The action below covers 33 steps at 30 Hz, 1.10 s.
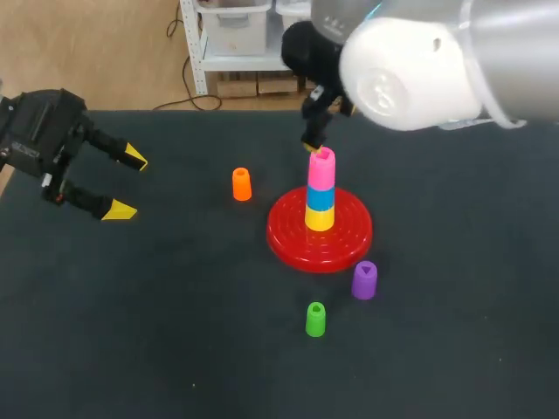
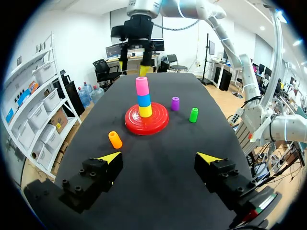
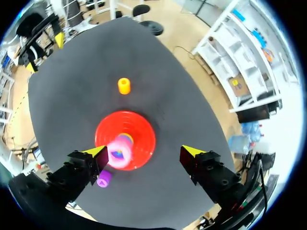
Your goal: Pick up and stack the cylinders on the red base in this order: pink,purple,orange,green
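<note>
Camera setup: three views, one shared target.
Head view: high behind the robot, looking down on the whole table (image 1: 175,349), with the right arm (image 1: 419,61) close to the lens. Left wrist: low at the table's side, facing across towards the red base (image 2: 132,125), which is well off. Right wrist: close above the base, facing straight down. All three share the base and the orange cylinder (image 1: 242,184).

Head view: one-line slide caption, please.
Right gripper hovers open over the pink cylinder topping the stack on the red base; orange cylinder, purple cylinder and green cylinder stand nearby.
</note>
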Each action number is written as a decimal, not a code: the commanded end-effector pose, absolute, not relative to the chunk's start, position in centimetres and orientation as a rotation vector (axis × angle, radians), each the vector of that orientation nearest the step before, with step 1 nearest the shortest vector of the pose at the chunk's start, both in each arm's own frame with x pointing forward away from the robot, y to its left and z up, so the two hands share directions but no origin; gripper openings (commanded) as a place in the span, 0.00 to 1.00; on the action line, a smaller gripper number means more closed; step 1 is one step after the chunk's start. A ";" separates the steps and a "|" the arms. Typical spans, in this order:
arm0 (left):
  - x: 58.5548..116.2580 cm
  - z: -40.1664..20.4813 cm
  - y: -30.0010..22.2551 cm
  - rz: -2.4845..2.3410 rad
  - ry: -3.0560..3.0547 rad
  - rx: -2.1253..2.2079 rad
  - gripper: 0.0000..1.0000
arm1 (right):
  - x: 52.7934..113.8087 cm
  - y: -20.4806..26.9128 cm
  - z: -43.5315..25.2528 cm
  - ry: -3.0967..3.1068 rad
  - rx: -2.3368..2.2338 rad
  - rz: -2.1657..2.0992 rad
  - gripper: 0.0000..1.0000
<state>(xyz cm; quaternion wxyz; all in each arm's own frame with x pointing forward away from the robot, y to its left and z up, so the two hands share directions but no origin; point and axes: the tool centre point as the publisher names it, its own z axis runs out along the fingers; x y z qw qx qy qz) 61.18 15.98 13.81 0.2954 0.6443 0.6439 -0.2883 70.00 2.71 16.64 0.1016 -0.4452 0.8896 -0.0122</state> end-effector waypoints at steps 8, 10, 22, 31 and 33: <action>61.1 13.7 16.1 -0.764 1.708 1.712 1.00 | 66.0 -4.8 16.8 2.662 -1.100 -0.027 1.00; 61.1 13.7 16.1 -0.764 1.708 1.712 1.00 | 65.0 -5.3 15.6 2.681 -1.137 -0.038 1.00; 61.1 13.7 16.1 -0.764 1.708 1.712 1.00 | 62.5 -6.8 14.0 2.669 -1.152 0.034 1.00; 61.1 13.7 16.1 -0.764 1.708 1.712 1.00 | 62.4 -6.8 13.8 2.690 -1.130 0.002 1.00; 61.1 13.7 16.1 -0.764 1.708 1.712 1.00 | 61.8 -6.0 13.0 2.690 -1.206 0.037 1.00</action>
